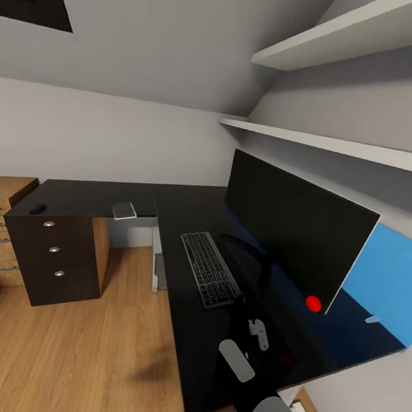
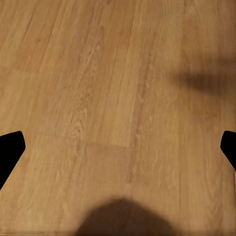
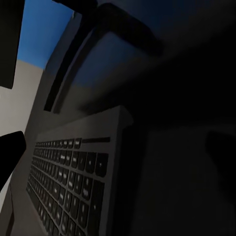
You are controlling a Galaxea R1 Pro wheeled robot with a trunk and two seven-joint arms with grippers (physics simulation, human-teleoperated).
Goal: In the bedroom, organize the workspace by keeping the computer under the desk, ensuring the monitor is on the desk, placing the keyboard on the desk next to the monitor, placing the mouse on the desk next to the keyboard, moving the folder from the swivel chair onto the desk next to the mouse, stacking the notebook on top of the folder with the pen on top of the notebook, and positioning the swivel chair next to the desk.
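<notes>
Right gripper sits low over the black desk, just off the near end of the keyboard. From the head camera its fingers blend into the dark desktop, so I honestly can't tell how wide the jaws are or whether they have anything in them. The right wrist camera gets you the keyboard up close, rows of dark keys on a grey frame lying flat on the desk, with the monitor's stand and blue wall behind it.

Left gripper is pointed straight down at the wooden floor, both dark fingertips sitting way out at the picture's edges, so it's spread wide with nothing between them.

Further back in the head view, the monitor stands upright on the desk just behind the keyboard, with a red dot by its lower corner. A grey computer tower stands on the floor under the desk. Past that, a dark drawer unit with three round knobs has a small black mouse-like thing on its top, too small to be sure. Two white shelves hang on the wall above.
</notes>
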